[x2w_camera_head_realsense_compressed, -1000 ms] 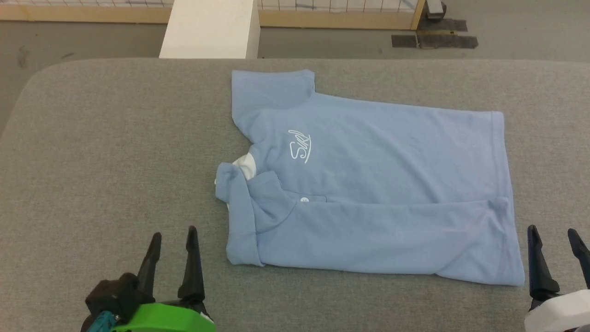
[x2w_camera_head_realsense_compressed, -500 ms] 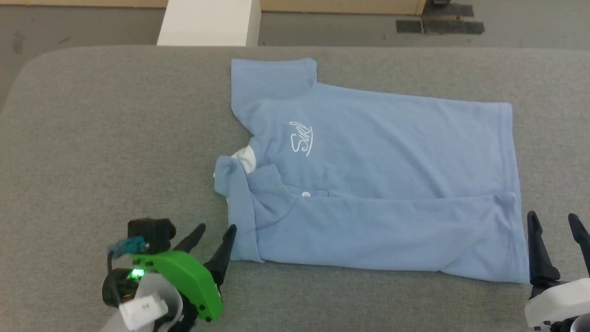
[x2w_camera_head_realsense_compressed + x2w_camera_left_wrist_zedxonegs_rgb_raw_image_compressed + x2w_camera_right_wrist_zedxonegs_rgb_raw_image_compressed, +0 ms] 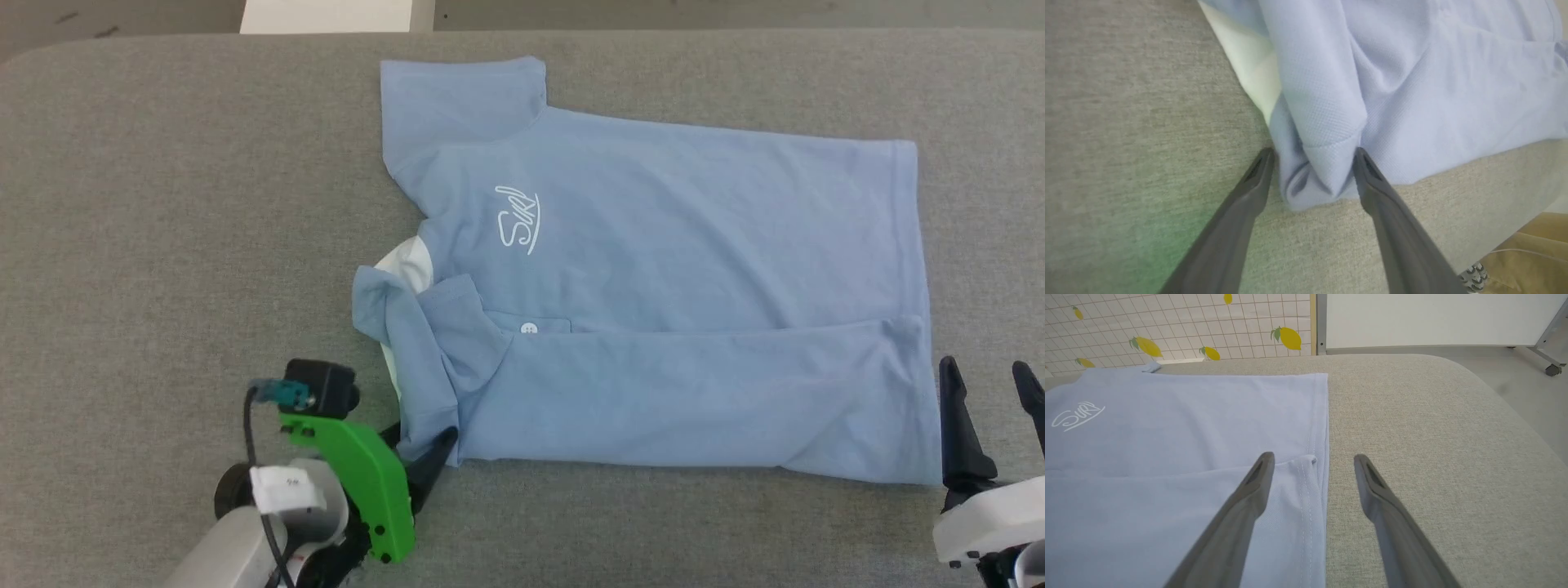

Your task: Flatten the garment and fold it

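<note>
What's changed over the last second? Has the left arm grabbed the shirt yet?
The left gripper swung forward and to the right, up to the garment's near collar-end corner. Its jaws now straddle that bunched fold, open, nothing gripped. The head camera tipped down, shifting the whole view. The right gripper stayed open by the hem corner, and the garment lies as before on the table.

A grey fabric tabletop [image 3: 163,204] meets a tiled wall [image 3: 1167,326] (lemon-printed).
</note>
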`<state>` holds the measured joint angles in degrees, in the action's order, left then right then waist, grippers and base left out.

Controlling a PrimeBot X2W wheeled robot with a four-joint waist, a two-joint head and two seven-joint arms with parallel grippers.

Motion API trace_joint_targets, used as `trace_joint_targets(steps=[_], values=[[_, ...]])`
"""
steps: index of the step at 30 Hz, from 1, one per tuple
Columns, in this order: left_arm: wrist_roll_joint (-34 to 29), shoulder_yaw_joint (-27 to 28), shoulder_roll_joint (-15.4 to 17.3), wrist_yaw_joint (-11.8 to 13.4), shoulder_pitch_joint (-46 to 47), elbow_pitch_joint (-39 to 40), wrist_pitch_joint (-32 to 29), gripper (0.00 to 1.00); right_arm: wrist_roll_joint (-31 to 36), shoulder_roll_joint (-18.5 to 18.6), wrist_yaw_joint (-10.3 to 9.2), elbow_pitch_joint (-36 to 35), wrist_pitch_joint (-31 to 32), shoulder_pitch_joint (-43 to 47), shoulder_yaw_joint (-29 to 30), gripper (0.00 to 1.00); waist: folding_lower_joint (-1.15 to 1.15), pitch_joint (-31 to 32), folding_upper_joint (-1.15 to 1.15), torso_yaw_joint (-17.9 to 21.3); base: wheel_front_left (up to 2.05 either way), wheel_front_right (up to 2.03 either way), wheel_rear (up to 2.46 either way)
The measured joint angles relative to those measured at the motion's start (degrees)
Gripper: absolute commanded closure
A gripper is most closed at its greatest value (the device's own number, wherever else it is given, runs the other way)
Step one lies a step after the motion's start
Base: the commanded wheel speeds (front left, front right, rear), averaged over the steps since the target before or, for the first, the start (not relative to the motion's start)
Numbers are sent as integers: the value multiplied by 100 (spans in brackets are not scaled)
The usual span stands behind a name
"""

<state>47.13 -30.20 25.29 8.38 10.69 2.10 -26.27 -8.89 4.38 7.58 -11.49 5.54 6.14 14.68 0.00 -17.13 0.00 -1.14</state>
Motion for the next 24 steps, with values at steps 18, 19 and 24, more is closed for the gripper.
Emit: trace_joint_targets(steps=[18,19,24], values=[[75,42,47,-331,34,-223,470,100,-308,468,0,-51,698,-376,-123,0,0,83,0,71,0,0,0],[74,82,78,-278,-50,-121,522,100,-370,498,0,-65,925,-390,-96,0,0,91,0,72,0,0,0],[30,143,151,-113,-313,370,626,100,-593,599,0,-68,2318,-372,120,0,0,25,0,48,0,0,0]])
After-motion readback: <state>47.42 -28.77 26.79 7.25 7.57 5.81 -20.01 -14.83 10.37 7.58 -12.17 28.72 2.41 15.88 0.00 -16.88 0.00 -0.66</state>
